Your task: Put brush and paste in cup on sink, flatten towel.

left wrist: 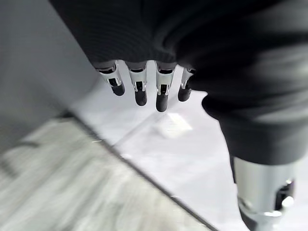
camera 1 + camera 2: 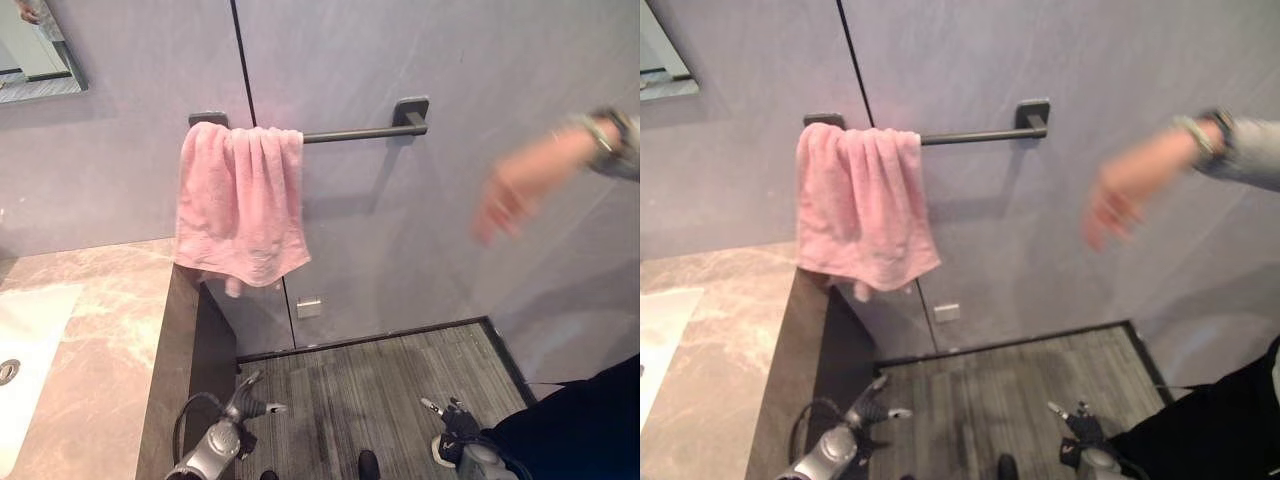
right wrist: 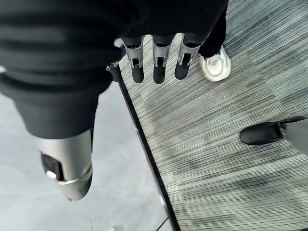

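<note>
The marble tabletop (image 2: 90,330) lies below and left of the dark towel bar (image 2: 350,132), with a white sink (image 2: 25,350) set into it. A pink towel (image 2: 240,200) hangs bunched over the bar's left end, its lower edge uneven. A person's hand (image 2: 510,195) reaches in right of the bar. Well below the bar, over the striped floor (image 2: 370,390), the left robot hand (image 2: 250,400) and right robot hand (image 2: 450,415) hang empty, fingers straight and apart
</note>
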Robot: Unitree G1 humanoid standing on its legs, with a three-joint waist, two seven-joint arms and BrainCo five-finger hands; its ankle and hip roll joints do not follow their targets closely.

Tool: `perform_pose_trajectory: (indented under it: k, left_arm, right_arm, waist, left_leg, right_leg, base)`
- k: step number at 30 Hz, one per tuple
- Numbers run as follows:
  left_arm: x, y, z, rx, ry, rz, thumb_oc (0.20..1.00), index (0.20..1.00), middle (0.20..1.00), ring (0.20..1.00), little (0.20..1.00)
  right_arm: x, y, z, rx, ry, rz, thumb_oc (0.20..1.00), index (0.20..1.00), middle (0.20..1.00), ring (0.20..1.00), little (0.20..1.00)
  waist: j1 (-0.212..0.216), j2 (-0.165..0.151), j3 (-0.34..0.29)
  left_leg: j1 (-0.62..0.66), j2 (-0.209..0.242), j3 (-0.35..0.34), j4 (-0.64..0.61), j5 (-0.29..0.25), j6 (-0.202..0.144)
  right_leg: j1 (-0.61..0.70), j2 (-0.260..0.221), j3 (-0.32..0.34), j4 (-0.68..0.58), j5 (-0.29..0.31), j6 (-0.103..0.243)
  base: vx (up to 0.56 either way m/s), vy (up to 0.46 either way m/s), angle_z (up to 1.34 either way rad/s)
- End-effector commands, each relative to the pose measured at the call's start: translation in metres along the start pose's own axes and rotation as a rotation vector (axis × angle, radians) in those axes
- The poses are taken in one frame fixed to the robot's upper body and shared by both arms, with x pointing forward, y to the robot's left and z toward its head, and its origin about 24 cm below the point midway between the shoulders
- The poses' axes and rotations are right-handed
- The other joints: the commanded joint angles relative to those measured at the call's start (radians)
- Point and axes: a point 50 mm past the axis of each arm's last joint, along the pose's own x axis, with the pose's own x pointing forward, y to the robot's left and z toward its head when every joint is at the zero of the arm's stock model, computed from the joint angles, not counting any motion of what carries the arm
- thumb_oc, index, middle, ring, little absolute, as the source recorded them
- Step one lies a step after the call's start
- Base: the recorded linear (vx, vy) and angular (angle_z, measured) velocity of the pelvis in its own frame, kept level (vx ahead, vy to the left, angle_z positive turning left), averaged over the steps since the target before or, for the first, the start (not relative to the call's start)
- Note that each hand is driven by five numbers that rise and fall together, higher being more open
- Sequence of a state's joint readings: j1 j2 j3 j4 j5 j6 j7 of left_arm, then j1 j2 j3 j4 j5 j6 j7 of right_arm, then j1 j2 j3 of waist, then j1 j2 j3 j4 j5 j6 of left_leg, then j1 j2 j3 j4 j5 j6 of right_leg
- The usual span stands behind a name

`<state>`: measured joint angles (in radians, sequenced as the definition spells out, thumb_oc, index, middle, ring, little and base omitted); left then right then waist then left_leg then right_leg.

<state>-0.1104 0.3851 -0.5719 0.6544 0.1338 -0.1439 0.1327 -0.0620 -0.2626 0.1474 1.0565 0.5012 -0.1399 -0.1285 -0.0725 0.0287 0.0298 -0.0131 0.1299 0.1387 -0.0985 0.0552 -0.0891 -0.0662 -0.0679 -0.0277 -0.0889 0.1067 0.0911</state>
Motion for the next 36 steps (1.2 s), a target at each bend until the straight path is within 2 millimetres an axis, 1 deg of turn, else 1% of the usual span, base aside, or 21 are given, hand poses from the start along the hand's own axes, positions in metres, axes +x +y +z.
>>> perform_pose_trajectory:
  k: [1, 3, 4, 5, 6, 8, 9, 10, 11, 13, 16, 17, 19, 21, 22, 23, 24, 25, 29, 34, 36]
  left_arm:
    - [0.011, 0.030, 0.041, 0.274, -0.212, -0.069, 1.000, 1.000, 1.000, 1.000, 1.000]
    - [0.010, 0.037, 0.053, 0.323, -0.263, -0.074, 1.000, 1.000, 1.000, 1.000, 1.000]
    - [0.001, 0.060, 0.090, 0.426, -0.420, -0.056, 1.000, 1.000, 1.000, 1.000, 1.000]
    - [-0.010, 0.076, 0.106, 0.459, -0.487, -0.040, 1.000, 1.000, 1.000, 1.000, 1.000]
    - [-0.011, 0.077, 0.106, 0.459, -0.483, -0.041, 1.000, 1.000, 1.000, 1.000, 1.000]
    - [-0.054, 0.118, 0.130, 0.535, -0.603, -0.020, 1.000, 1.000, 1.000, 1.000, 1.000]
    - [-0.065, 0.129, 0.134, 0.538, -0.621, -0.016, 1.000, 1.000, 1.000, 1.000, 1.000]
    - [-0.067, 0.130, 0.134, 0.536, -0.618, -0.014, 1.000, 1.000, 1.000, 1.000, 1.000]
    - [-0.087, 0.146, 0.139, 0.497, -0.648, -0.042, 1.000, 1.000, 1.000, 1.000, 1.000]
    - [-0.108, 0.164, 0.141, 0.411, -0.638, -0.096, 1.000, 1.000, 1.000, 1.000, 1.000]
    - [-0.128, 0.186, 0.130, 0.341, -0.555, -0.119, 1.000, 1.000, 1.000, 1.000, 1.000]
    - [-0.128, 0.186, 0.130, 0.341, -0.554, -0.118, 1.000, 1.000, 1.000, 1.000, 1.000]
    - [-0.134, 0.224, 0.108, 0.369, -0.442, 0.112, 1.000, 1.000, 1.000, 1.000, 1.000]
    - [-0.135, 0.249, 0.099, 0.362, -0.392, 0.242, 1.000, 1.000, 1.000, 1.000, 1.000]
    - [-0.133, 0.262, 0.097, 0.360, -0.372, 0.307, 1.000, 1.000, 1.000, 1.000, 1.000]
    - [-0.132, 0.262, 0.098, 0.360, -0.375, 0.305, 1.000, 1.000, 1.000, 1.000, 1.000]
    - [-0.128, 0.268, 0.110, 0.369, -0.404, 0.310, 1.000, 1.000, 1.000, 1.000, 1.000]
    - [-0.127, 0.268, 0.110, 0.370, -0.405, 0.309, 1.000, 1.000, 1.000, 1.000, 1.000]
    - [-0.115, 0.285, 0.127, 0.404, -0.391, 0.330, 1.000, 1.000, 1.000, 1.000, 1.000]
    - [-0.082, 0.305, 0.142, 0.253, -0.428, 0.454, 1.000, 1.000, 1.000, 1.000, 1.000]
    - [-0.079, 0.307, 0.150, 0.247, -0.449, 0.461, 1.000, 1.000, 1.000, 1.000, 1.000]
  right_arm:
    - [0.006, -0.002, 0.028, 0.105, -0.100, -0.011, 1.000, 1.000, 1.000, 1.000, 1.000]
    - [0.006, -0.002, 0.032, 0.114, -0.113, -0.006, 1.000, 1.000, 1.000, 1.000, 1.000]
    - [0.007, -0.002, 0.050, 0.088, -0.181, 0.024, 1.000, 1.000, 1.000, 1.000, 1.000]
    - [0.006, 0.001, 0.057, 0.061, -0.208, 0.057, 1.000, 1.000, 1.000, 1.000, 1.000]
    - [0.006, 0.002, 0.057, 0.060, -0.207, 0.058, 1.000, 1.000, 1.000, 1.000, 1.000]
    - [0.007, 0.003, 0.091, -0.103, -0.309, 0.125, 1.000, 1.000, 1.000, 1.000, 1.000]
    - [0.006, 0.003, 0.110, -0.165, -0.366, 0.144, 1.000, 1.000, 1.000, 1.000, 1.000]
    - [0.006, 0.005, 0.110, -0.167, -0.366, 0.148, 1.000, 1.000, 1.000, 1.000, 1.000]
    - [0.002, 0.007, 0.139, -0.228, -0.452, 0.180, 1.000, 1.000, 1.000, 1.000, 1.000]
    - [-0.006, 0.015, 0.162, -0.320, -0.532, 0.238, 1.000, 1.000, 1.000, 1.000, 1.000]
    - [-0.026, 0.028, 0.211, -0.527, -0.692, 0.316, 1.000, 1.000, 1.000, 1.000, 1.000]
    - [-0.026, 0.028, 0.211, -0.527, -0.692, 0.317, 1.000, 1.000, 1.000, 1.000, 1.000]
    - [-0.040, 0.034, 0.256, -0.576, -0.813, 0.291, 1.000, 1.000, 1.000, 1.000, 1.000]
    - [-0.050, 0.047, 0.281, -0.583, -0.882, 0.298, 1.000, 1.000, 1.000, 1.000, 1.000]
    - [-0.064, 0.062, 0.303, -0.596, -0.953, 0.314, 1.000, 1.000, 1.000, 1.000, 1.000]
    - [-0.063, 0.060, 0.303, -0.595, -0.953, 0.310, 1.000, 1.000, 1.000, 1.000, 1.000]
    - [-0.076, 0.074, 0.324, -0.569, -1.015, 0.317, 1.000, 1.000, 1.000, 1.000, 1.000]
    - [-0.076, 0.073, 0.324, -0.568, -1.015, 0.316, 1.000, 1.000, 1.000, 1.000, 1.000]
    - [-0.103, 0.095, 0.367, -0.603, -1.123, 0.266, 1.000, 1.000, 1.000, 1.000, 1.000]
    - [-0.117, 0.124, 0.389, -0.609, -1.140, 0.263, 1.000, 1.000, 1.000, 1.000, 1.000]
    - [-0.121, 0.127, 0.393, -0.609, -1.151, 0.255, 1.000, 1.000, 1.000, 1.000, 1.000]
  waist:
    - [-0.020, -0.031, 0.005]
    - [-0.020, -0.030, 0.006]
    - [-0.016, -0.025, 0.009]
    - [-0.008, -0.027, 0.013]
    - [-0.010, -0.027, 0.011]
    - [0.019, -0.026, 0.015]
    - [0.034, -0.024, 0.014]
    - [0.030, -0.025, 0.015]
    - [0.048, -0.020, 0.017]
    - [0.065, -0.016, 0.021]
    - [0.088, -0.012, 0.028]
    - [0.087, -0.012, 0.028]
    - [0.128, -0.013, 0.043]
    - [0.142, -0.016, 0.051]
    - [0.145, -0.019, 0.060]
    - [0.149, -0.019, 0.059]
    - [0.147, -0.019, 0.065]
    - [0.148, -0.019, 0.064]
    - [0.129, -0.017, 0.080]
    - [0.112, -0.024, 0.095]
    - [0.112, -0.025, 0.097]
  left_leg:
    - [0.028, 0.054, 0.023, 0.011, -0.011, -0.059]
    - [0.028, 0.054, 0.024, 0.011, -0.012, -0.058]
    - [0.025, 0.053, 0.023, 0.011, -0.011, -0.059]
    - [0.017, 0.053, 0.020, 0.011, 0.000, -0.059]
    - [0.022, 0.054, 0.020, 0.011, -0.008, -0.060]
    - [0.017, 0.052, 0.006, 0.011, -0.003, -0.063]
    - [0.015, 0.050, 0.002, 0.011, -0.001, -0.063]
    - [0.016, 0.050, 0.002, 0.011, -0.002, -0.063]
    - [0.013, 0.046, -0.005, 0.011, 0.003, -0.063]
    - [0.008, 0.044, -0.008, 0.011, 0.010, -0.061]
    - [-0.010, 0.037, -0.019, 0.011, 0.021, -0.057]
    - [-0.010, 0.037, -0.019, 0.011, 0.021, -0.057]
    - [-0.036, 0.027, -0.034, 0.011, 0.033, -0.051]
    - [-0.053, 0.021, -0.034, 0.011, 0.037, -0.049]
    - [-0.074, 0.020, -0.030, 0.011, 0.041, -0.049]
    - [-0.076, 0.020, -0.030, 0.011, 0.042, -0.049]
    - [-0.108, 0.021, -0.031, 0.011, 0.052, -0.051]
    - [-0.108, 0.021, -0.031, 0.011, 0.052, -0.051]
    - [-0.184, 0.019, -0.037, 0.011, 0.071, -0.062]
    - [-0.213, 0.018, -0.020, 0.011, 0.071, -0.063]
    - [-0.216, 0.018, -0.022, 0.011, 0.071, -0.063]
  right_leg:
    - [0.015, -0.106, 0.034, 0.002, -0.014, 0.103]
    - [0.013, -0.106, 0.036, 0.002, -0.012, 0.105]
    - [0.012, -0.109, 0.034, 0.002, -0.010, 0.107]
    - [0.007, -0.110, 0.030, 0.002, -0.001, 0.106]
    - [0.012, -0.111, 0.029, 0.002, -0.009, 0.107]
    - [0.020, -0.114, 0.015, 0.002, -0.010, 0.106]
    - [0.023, -0.116, 0.011, 0.002, -0.008, 0.106]
    - [0.023, -0.116, 0.011, 0.002, -0.008, 0.106]
    - [0.024, -0.118, 0.007, 0.002, -0.006, 0.107]
    - [0.022, -0.121, 0.006, 0.002, -0.001, 0.105]
    - [0.009, -0.122, 0.005, 0.002, 0.008, 0.105]
    - [0.009, -0.122, 0.005, 0.002, 0.008, 0.105]
    - [-0.014, -0.126, 0.002, 0.002, 0.018, 0.109]
    - [-0.034, -0.128, 0.004, 0.002, 0.027, 0.113]
    - [-0.056, -0.131, 0.007, 0.002, 0.035, 0.115]
    - [-0.058, -0.131, 0.007, 0.002, 0.036, 0.115]
    - [-0.089, -0.132, 0.008, 0.002, 0.048, 0.117]
    - [-0.089, -0.132, 0.008, 0.002, 0.048, 0.117]
    - [-0.154, -0.133, 0.004, 0.002, 0.064, 0.120]
    - [-0.191, -0.139, 0.021, 0.002, 0.082, 0.125]
    - [-0.195, -0.139, 0.022, 0.002, 0.083, 0.125]
  base:
    - [-0.04, 0.002, -0.15]
    - [-0.02, 0.001, -0.12]
    - [-0.06, -0.006, -0.04]
    - [0.00, 0.000, 0.00]
    - [0.00, 0.000, 0.00]
    - [0.00, 0.000, 0.00]
    - [-0.01, 0.003, 0.07]
    - [-0.02, 0.018, 0.16]
    - [-0.02, 0.025, 0.21]
    - [-0.03, 0.023, 0.16]
    - [-0.02, 0.022, 0.10]
    - [-0.02, 0.014, 0.10]
    - [-0.03, 0.027, 0.14]
    - [-0.02, 0.042, 0.12]
    - [-0.01, 0.037, 0.09]
    - [-0.03, 0.052, -0.03]
    - [0.00, 0.000, 0.00]
    - [-0.04, 0.037, 0.00]
    - [0.01, 0.038, 0.01]
    - [0.05, 0.046, -0.05]
    - [0.04, 0.043, -0.05]
